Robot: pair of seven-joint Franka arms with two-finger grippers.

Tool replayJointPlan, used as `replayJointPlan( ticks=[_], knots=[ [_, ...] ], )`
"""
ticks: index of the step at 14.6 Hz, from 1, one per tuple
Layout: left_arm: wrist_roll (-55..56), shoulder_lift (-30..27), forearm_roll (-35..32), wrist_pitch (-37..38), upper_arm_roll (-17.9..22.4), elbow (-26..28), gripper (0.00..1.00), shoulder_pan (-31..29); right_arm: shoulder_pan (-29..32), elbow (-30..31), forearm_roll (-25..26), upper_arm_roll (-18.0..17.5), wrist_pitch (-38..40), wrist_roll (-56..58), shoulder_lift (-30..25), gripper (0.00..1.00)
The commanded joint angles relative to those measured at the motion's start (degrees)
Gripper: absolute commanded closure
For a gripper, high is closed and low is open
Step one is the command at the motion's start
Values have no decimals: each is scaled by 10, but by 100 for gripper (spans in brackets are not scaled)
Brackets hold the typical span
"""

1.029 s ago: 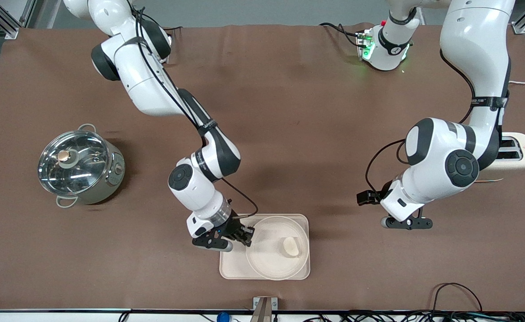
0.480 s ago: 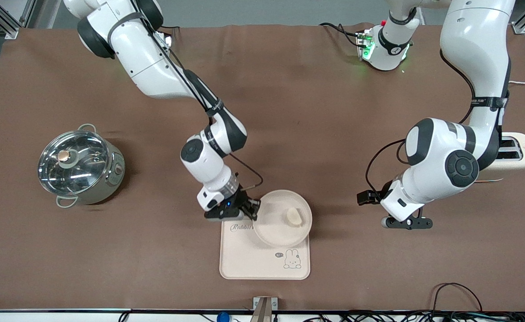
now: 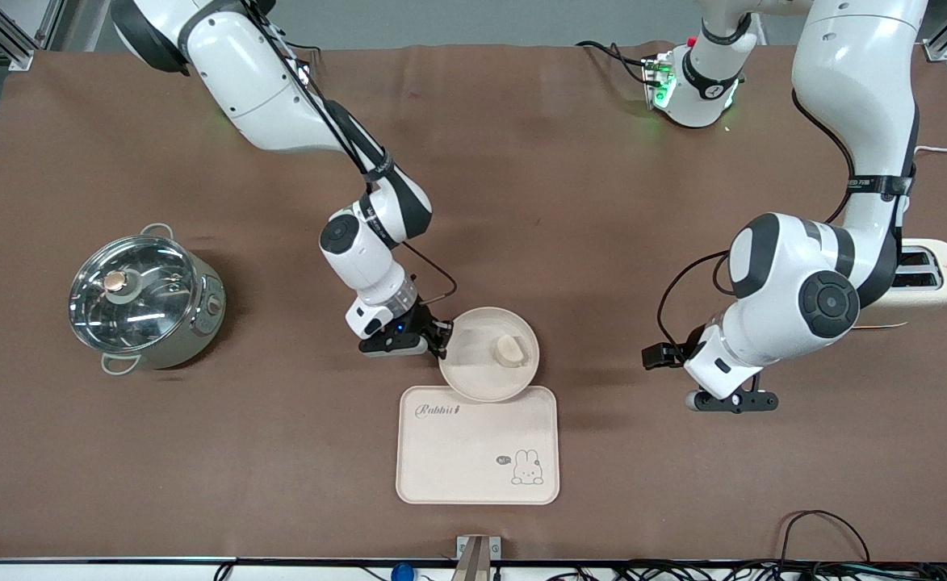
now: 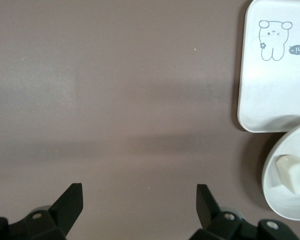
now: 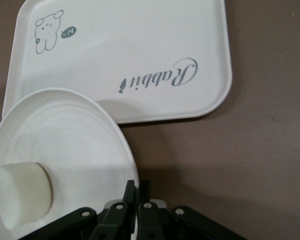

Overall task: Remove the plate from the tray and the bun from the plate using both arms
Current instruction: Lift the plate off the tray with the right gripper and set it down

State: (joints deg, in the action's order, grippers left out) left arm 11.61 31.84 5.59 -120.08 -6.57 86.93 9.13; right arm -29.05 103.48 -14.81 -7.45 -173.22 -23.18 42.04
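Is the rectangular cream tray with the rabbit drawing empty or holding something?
Empty. The rectangular cream tray shows only its drawing and lettering; the round beige plate, gripped at its rim by the right hand, merely overlaps the tray's edge.

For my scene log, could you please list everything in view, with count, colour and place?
plate: one, cream-beige, gripped at its rim, overlapping the tray's edge farther from the front camera.
bun: one, pale cream, on the plate.
tray: one, cream with a rabbit drawing, nearer to the front camera than the plate.
pot: one, steel with a glass lid, toward the right arm's end of the table.
toaster: one, cream, toward the left arm's end.
right end effector: black, shut on the plate's rim.
left end effector: black, open, over bare table; that arm waits.
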Motion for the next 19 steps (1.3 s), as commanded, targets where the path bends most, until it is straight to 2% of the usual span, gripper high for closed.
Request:
replayJointPlan(
  ticks=[1, 2, 3, 5, 6, 8, 11, 15, 17, 19],
  knots=[
    [12, -6, -5, -5, 0, 4, 0, 10, 15, 77, -8, -18, 1, 9, -56, 97],
    [21, -7, -5, -5, 0, 4, 0, 11, 15, 77, -9, -18, 4, 7, -59, 82],
    [50, -8, -6, -3, -1, 5, 0, 14, 15, 78, -9, -18, 5, 0, -59, 55],
    [116, -13, -6, -1, -1, 15, 0, 44, 11, 76, -9, -18, 6, -29, -62, 11],
    [148, -13, -5, -1, -1, 16, 0, 60, 10, 75, -9, -18, 6, -44, -64, 0],
    [216, -7, -6, -12, -1, 13, 0, 104, 14, 73, -9, -16, 9, -51, -64, 0],
    [297, 21, -21, -93, 1, 11, 0, 170, 41, 73, -8, -13, 70, -36, -96, 0],
    [375, 80, -47, -203, 1, 5, 0, 210, 105, 65, -8, -13, 269, 33, -198, 0],
    [383, 97, -61, -218, 1, 5, 0, 212, 141, 65, -8, -12, 354, 87, -248, 0],
    [390, 114, -65, -238, 2, 5, 0, 220, 167, 65, -2, -11, 404, 122, -294, 0]
  ],
)
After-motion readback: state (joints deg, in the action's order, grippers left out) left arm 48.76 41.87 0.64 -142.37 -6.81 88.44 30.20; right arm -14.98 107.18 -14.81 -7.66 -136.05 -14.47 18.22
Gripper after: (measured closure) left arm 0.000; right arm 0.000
